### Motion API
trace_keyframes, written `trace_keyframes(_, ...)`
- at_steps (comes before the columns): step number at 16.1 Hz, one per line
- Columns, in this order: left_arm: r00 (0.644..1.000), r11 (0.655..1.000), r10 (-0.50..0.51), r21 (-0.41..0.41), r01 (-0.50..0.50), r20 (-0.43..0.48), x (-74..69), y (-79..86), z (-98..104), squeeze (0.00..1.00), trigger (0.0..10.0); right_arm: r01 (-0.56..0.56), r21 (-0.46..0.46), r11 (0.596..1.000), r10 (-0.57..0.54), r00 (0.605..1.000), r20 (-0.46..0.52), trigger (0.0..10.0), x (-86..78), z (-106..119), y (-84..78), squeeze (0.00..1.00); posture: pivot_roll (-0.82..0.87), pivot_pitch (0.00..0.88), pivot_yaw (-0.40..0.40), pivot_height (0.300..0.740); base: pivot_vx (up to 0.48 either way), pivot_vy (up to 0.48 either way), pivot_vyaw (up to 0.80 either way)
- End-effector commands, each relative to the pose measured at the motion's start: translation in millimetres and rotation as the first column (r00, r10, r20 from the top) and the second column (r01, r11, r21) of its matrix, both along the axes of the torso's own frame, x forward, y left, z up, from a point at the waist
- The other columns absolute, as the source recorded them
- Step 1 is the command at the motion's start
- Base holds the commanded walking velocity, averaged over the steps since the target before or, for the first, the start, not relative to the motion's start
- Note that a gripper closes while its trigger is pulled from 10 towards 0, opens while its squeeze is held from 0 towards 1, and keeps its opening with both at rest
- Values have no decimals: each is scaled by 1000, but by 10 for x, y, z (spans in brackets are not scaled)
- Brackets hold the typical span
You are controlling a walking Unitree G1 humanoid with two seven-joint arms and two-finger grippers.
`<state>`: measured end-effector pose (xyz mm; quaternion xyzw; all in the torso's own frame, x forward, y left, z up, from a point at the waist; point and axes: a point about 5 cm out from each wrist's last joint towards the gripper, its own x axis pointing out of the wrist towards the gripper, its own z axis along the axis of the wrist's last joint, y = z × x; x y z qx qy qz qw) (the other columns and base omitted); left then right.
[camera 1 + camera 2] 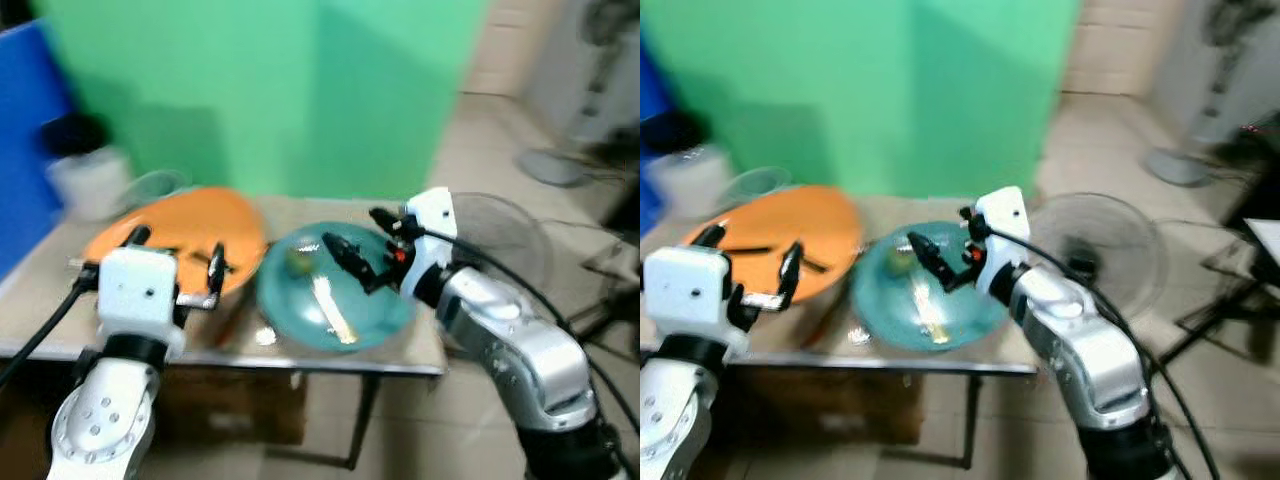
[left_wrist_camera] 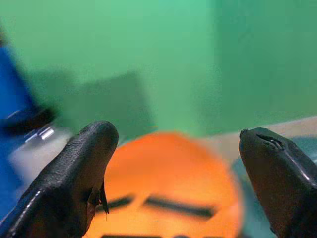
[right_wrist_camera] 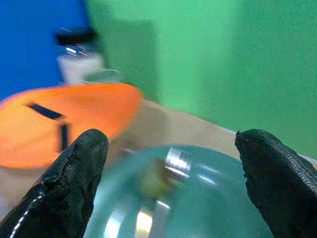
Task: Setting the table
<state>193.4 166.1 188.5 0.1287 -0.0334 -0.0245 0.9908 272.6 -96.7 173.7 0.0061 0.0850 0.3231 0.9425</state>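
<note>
Both grippers hang with fingers spread and empty: left gripper (image 1: pixel 175 268) above the orange plate (image 1: pixel 180 232), right gripper (image 1: pixel 362 246) above the teal plate (image 1: pixel 335 290). It looks like an approach; next, lowering onto a rim.

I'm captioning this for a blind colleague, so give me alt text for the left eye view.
Two robot arms reach over a small table: the left gripper, open, above an orange plate, the right gripper, open, above a teal plate beside it. A white container with a dark lid stands behind, before a green wall.
</note>
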Motion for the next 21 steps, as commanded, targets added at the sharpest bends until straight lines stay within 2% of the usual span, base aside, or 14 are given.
trace_keyframes(1,998,998,-56,4,56,-24,-18,-49,-11,0,10000,49,-85,995,-56,995,-79,10000,55,-51,-25,0,84,0,8,740,0,0,0)
trace_keyframes(3,985,988,-156,7,157,-67,-38,-104,-22,0,10000,-16,-79,997,0,981,-194,10000,65,-88,45,0,83,0,9,740,0,0,0)
trace_keyframes(5,967,973,-220,45,227,-129,-46,-109,-65,0,10000,-26,-154,988,-18,960,-279,10000,90,-147,80,0,78,0,11,740,0,0,0)
trace_keyframes(7,945,956,-286,25,294,-156,-53,-121,-56,0,10000,-51,-178,983,-13,940,-342,10000,107,-180,150,0,69,0,16,740,0,0,0)
trace_keyframes(8,931,944,-322,10,329,-174,-75,-131,-54,0,10000,-66,-195,979,-10,931,-366,10000,105,-198,181,0,69,0,15,740,0,0,0)
trace_keyframes(10,869,898,-432,-21,440,-242,-172,-152,-54,0,10000,-101,-258,961,-23,899,-436,10000,100,-264,268,0,73,0,7,740,0,0,0)
trace_keyframes(11,841,879,-462,-20,476,-283,-223,-139,-68,0,10000,-105,-286,953,-39,888,-457,6196,102,-298,285,0,76,0,0,740,0,0,0)
trace_keyframes(12,828,874,-467,-25,485,-311,-269,-106,-80,0,10000,-104,-300,948,-55,878,-475,4157,101,-325,288,0,78,0,-4,740,0,0,0)
trace_keyframes(13,815,870,-474,-35,492,-333,-312,-89,-92,0,10000,-108,-312,944,-62,870,-489,1373,96,-344,285,0,79,0,-9,740,0,0,0)
trace_keyframes(14,802,863,-485,-46,502,-348,-353,-89,-99,0,10000,-114,-323,939,-66,865,-497,0,91,-359,285,0,80,0,-10,740,0,0,0)
trace_keyframes(21,773,853,-508,-95,513,-380,-451,-105,-123,0,10000,-115,-367,923,-102,847,-522,0,97,-470,289,0,83,0,-25,740,0,0,0)
